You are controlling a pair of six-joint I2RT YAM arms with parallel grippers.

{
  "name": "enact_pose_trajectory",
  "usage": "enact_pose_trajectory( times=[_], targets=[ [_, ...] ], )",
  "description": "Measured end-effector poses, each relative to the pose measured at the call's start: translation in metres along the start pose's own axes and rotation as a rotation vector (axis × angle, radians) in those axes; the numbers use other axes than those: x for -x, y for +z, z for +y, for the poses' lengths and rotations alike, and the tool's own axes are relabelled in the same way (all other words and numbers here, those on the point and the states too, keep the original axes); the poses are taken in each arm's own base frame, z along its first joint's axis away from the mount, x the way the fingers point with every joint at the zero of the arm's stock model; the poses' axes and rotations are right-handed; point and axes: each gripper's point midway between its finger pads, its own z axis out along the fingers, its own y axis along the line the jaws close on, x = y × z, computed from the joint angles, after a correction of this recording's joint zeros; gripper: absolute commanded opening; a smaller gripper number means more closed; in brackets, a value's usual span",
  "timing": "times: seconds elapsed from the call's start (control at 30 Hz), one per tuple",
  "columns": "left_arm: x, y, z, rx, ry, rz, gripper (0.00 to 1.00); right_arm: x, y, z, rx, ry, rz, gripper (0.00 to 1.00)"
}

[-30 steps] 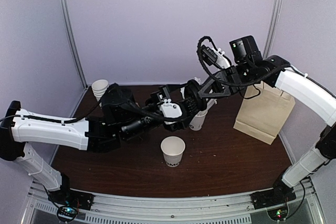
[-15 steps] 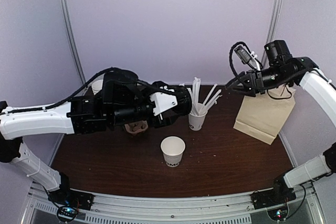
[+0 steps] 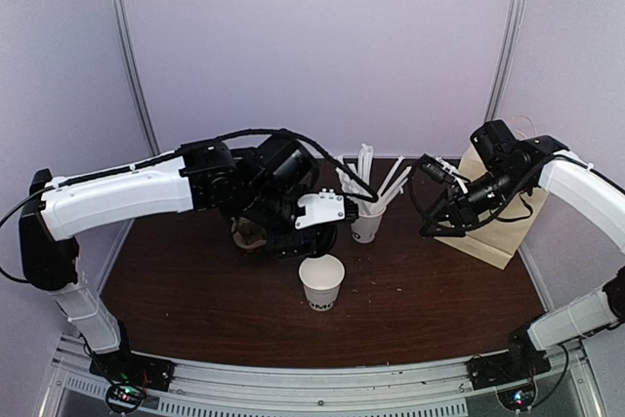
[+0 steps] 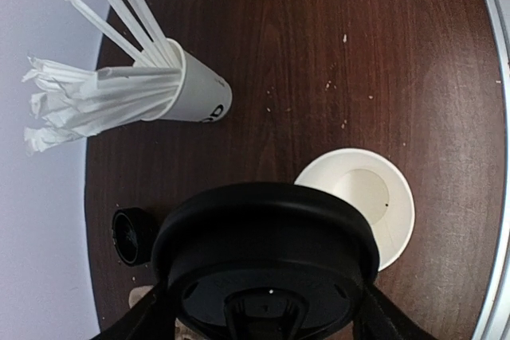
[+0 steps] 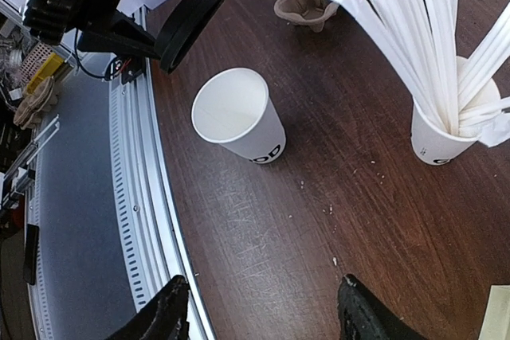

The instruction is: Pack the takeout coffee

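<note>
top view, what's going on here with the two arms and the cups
The left jaws grip a black dome lid raised close to a lidless white cup standing on the table. The right jaws are open and empty, near the brown paper bag. The cup is neither lidded nor bagged yet.

The top camera hangs above and behind the arm bases and looks down from afar on the whole dark table (image 3: 420, 300). The left wrist camera stares down at a slant from close in, its left fingers (image 4: 135, 320) flanking a black dome lid (image 4: 263, 260). Just past the fingertips sit a lidless white cup (image 4: 374, 197) and, farther ahead, a cup of straws (image 4: 195, 89). The right wrist camera looks down at a slant between its right fingers (image 5: 159, 316), from farther off. All three views share both cups.
</note>
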Motion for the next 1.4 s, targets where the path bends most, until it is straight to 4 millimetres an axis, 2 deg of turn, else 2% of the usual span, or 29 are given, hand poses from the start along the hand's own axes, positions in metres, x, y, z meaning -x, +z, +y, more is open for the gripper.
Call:
enact_pose_trajectory(
  times=[0.13, 0.33, 0.7, 0.87, 1.2, 1.4],
  targets=[
    [-0.006, 0.010, -0.006, -0.070, 0.001, 0.076, 0.67, -0.014, 0.010, 0.000, 0.005, 0.002, 0.036, 0.63],
    [-0.016, 0.023, -0.025, -0.176, 0.013, 0.150, 0.66, -0.022, 0.017, 0.001, 0.006, -0.008, 0.056, 0.63],
    [-0.004, 0.046, -0.036, -0.280, 0.015, 0.194, 0.65, -0.027, 0.019, 0.002, 0.003, -0.017, 0.055, 0.62],
    [-0.008, 0.050, -0.039, -0.302, 0.018, 0.226, 0.66, -0.027, 0.020, 0.001, 0.004, -0.021, 0.054, 0.62],
    [-0.011, 0.042, -0.040, -0.325, 0.011, 0.263, 0.66, -0.027, 0.020, 0.002, 0.010, -0.022, 0.052, 0.62],
    [-0.017, 0.052, -0.049, -0.359, 0.008, 0.291, 0.66, -0.027, 0.021, 0.002, 0.014, -0.021, 0.052, 0.62]
  ],
)
